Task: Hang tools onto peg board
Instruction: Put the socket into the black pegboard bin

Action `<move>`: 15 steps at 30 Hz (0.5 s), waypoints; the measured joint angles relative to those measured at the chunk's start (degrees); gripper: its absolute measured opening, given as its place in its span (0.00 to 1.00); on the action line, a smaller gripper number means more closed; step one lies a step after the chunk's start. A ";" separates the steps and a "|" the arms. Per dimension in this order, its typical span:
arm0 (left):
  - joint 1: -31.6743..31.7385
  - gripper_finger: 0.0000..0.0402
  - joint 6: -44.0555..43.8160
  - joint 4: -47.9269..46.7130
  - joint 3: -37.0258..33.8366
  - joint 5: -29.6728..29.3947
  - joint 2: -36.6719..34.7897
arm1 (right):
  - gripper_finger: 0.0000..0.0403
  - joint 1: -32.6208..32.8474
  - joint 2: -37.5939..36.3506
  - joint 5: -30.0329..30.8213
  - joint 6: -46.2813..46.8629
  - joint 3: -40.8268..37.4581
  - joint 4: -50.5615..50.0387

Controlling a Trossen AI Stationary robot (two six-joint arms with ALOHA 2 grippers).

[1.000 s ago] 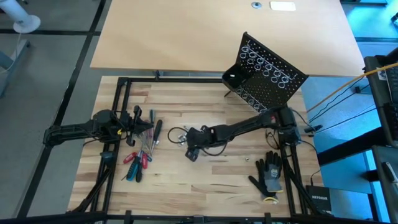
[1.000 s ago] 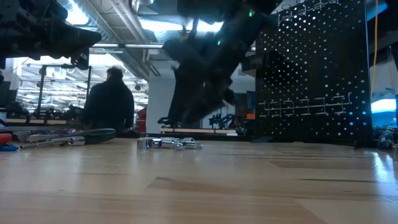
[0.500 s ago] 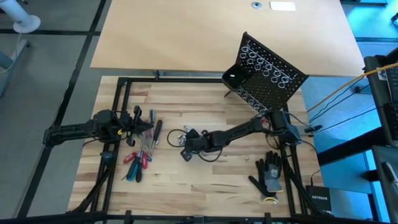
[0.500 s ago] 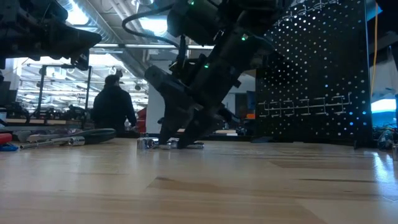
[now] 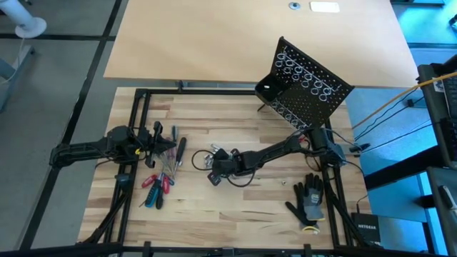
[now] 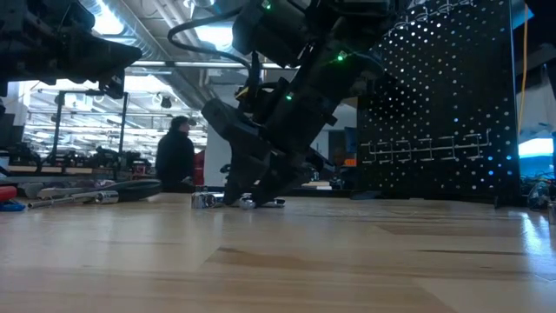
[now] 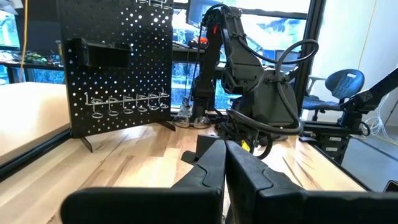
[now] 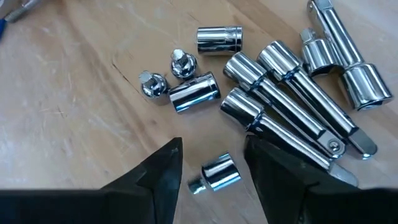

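Several silver metal bits and sockets [image 8: 280, 93] lie in a cluster on the wooden table [image 5: 214, 214], seen also in the low view as silver bits [image 6: 208, 200]. My right gripper [image 8: 213, 149] slants down over them, open. Its fingers stand on either side of one small silver bit [image 8: 214, 174] that lies flat on the wood, without touching it. Screwdrivers with red and blue handles [image 5: 156, 187] lie at the left. My left gripper [image 7: 225, 162] is shut and empty, held level above them. The black peg board [image 5: 303, 86] stands at the far right on thin legs.
A black-and-grey glove [image 5: 308, 198] lies at the near right, with a dark box [image 5: 368, 228] beyond the frame corner. A black metal frame [image 5: 139, 107] borders the table. A person [image 6: 176, 156] stands in the room behind the table.
My right gripper has come down onto the cluster of silver bits, shifting slightly toward the table's left, and has rolled a little. Its fingertips now stand at table height. The person in the background has walked to the right.
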 joint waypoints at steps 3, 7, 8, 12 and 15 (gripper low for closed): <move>0.00 0.00 0.00 0.00 0.00 -0.01 0.02 | 0.45 0.00 -0.02 -0.22 -1.10 0.00 -0.09; 0.00 0.00 0.00 -0.10 0.00 -0.02 0.00 | 0.45 0.02 0.00 0.42 -1.27 0.00 -0.06; 0.00 0.00 0.02 -0.21 0.00 0.00 0.02 | 0.45 0.02 0.03 0.77 -1.31 0.00 -0.04; 0.00 0.00 -0.06 -0.22 0.00 0.00 0.02 | 0.45 0.02 -0.31 1.05 -1.87 -0.04 -0.04; 0.00 0.00 -0.01 -0.22 0.00 -0.01 0.02 | 0.45 0.06 -2.12 1.25 -1.87 -0.20 -1.09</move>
